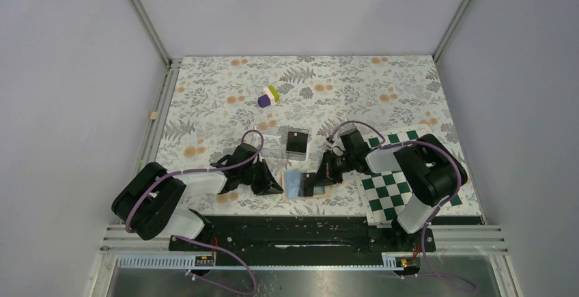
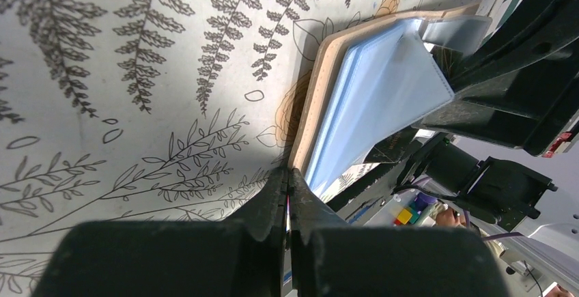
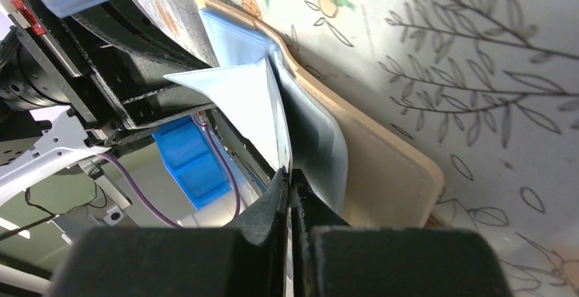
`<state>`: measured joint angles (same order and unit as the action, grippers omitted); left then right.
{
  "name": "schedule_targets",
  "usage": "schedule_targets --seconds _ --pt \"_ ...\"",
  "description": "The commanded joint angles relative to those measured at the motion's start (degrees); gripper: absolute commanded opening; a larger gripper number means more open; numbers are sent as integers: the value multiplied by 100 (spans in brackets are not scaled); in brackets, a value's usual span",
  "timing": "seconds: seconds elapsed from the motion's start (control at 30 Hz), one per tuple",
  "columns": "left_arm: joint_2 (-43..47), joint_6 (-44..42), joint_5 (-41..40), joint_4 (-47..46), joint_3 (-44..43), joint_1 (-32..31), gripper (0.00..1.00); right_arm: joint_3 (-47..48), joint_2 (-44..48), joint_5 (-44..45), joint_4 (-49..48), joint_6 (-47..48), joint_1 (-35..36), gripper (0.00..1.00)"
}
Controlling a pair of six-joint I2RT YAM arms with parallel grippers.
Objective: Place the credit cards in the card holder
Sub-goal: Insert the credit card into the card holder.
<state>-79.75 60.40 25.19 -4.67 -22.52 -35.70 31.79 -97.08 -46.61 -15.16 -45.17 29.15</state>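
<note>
The card holder [image 1: 295, 182] lies open near the table's front edge, tan rim outside, light blue inside [image 2: 372, 95]. My right gripper [image 1: 322, 175] is shut on a lifted blue flap of the holder; in the left wrist view a thin black credit card [image 2: 392, 148] shows dark under the flap. In the right wrist view the right gripper [image 3: 289, 171] pinches the edge of the holder's lifted light blue flap. My left gripper [image 1: 278, 188] is shut, and the tips of the left gripper [image 2: 287, 172] rest against the holder's tan left edge. Another credit card [image 1: 296, 141] lies further back.
A clear plastic case [image 1: 281, 144] sits under and beside the far card. A green-white checkerboard [image 1: 389, 182] lies under the right arm. A purple-green-white block cluster [image 1: 269, 96] stands toward the back. A small tan piece [image 1: 154, 115] lies at the left rail.
</note>
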Motion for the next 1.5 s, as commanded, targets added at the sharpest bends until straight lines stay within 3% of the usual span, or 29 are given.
schedule_targets --seconds 0.0,0.27,0.5,0.73,1.23,1.47 --pt "-179 -121 -107 97 -85 -80 0 286 -129 14 595 422 169 0" --pt "-257 -150 -59 115 -137 -75 0 893 -294 66 1253 833 318 2" --pt "-268 -155 -50 121 -138 -76 0 1141 153 1064 2425 1231 494 37" --pt "-296 -200 -40 154 -188 -70 0 1446 351 1503 3014 1486 544 59" --pt "-540 -301 3 257 -387 -72 0 2092 -316 1323 3300 1961 810 60" --pt "-584 -318 -13 300 -429 -77 0 2050 -5 1711 3578 1963 856 60"
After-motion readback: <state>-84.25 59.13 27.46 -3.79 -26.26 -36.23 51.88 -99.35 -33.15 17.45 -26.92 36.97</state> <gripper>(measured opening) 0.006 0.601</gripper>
